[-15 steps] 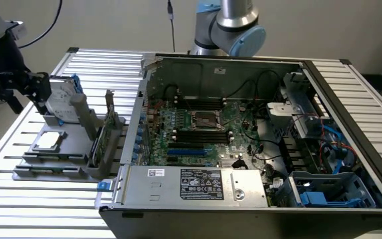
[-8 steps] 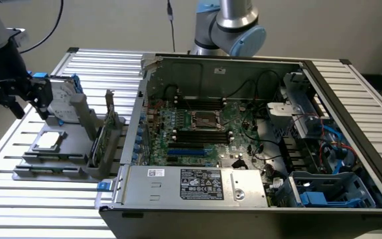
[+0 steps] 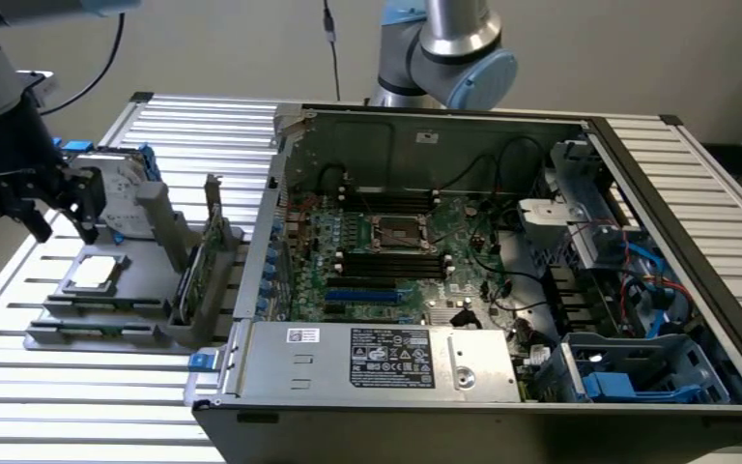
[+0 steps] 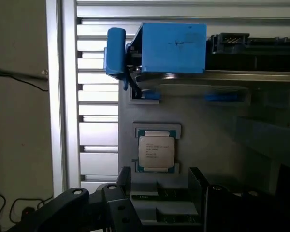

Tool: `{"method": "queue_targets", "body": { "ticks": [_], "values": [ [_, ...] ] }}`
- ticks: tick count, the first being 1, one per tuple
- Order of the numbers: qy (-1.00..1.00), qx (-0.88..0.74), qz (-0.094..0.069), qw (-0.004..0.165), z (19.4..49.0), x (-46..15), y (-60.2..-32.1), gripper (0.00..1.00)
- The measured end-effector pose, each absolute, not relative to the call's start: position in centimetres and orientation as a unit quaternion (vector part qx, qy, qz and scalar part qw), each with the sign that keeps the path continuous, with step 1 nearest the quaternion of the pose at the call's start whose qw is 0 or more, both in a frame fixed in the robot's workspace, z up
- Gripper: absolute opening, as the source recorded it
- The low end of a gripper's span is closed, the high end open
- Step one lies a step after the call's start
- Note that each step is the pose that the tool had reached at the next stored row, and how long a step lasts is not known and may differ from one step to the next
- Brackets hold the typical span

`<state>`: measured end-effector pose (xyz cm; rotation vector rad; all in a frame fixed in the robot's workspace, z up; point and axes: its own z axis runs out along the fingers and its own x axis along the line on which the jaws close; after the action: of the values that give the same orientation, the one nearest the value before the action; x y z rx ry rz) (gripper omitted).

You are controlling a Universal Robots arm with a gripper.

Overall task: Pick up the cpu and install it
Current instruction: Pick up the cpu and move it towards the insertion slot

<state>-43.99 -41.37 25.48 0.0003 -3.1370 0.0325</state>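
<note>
The cpu, a small flat square chip with a dull silver top, lies in a recess of a grey holder on the slatted table, at the exterior view's left. My gripper hangs open above and slightly behind it, nothing between its dark fingers. In the wrist view the cpu sits just beyond the two spread fingertips, roughly centred between them. The dark metal-framed socket lies in the middle of the green motherboard inside the open computer case.
A silver hard drive with blue brackets stands just behind the holder; its blue bracket is close beyond the cpu. Upright grey card holders stand between cpu and case. A second robot arm rises behind the case.
</note>
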Motion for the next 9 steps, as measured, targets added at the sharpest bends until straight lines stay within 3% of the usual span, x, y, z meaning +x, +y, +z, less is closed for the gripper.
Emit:
{"method": "queue_targets", "body": {
  "ticks": [9],
  "values": [
    [-1.0,0.0,0.01,-0.001,23.8,-44.0,-41.9,0.6]
  ]
}}
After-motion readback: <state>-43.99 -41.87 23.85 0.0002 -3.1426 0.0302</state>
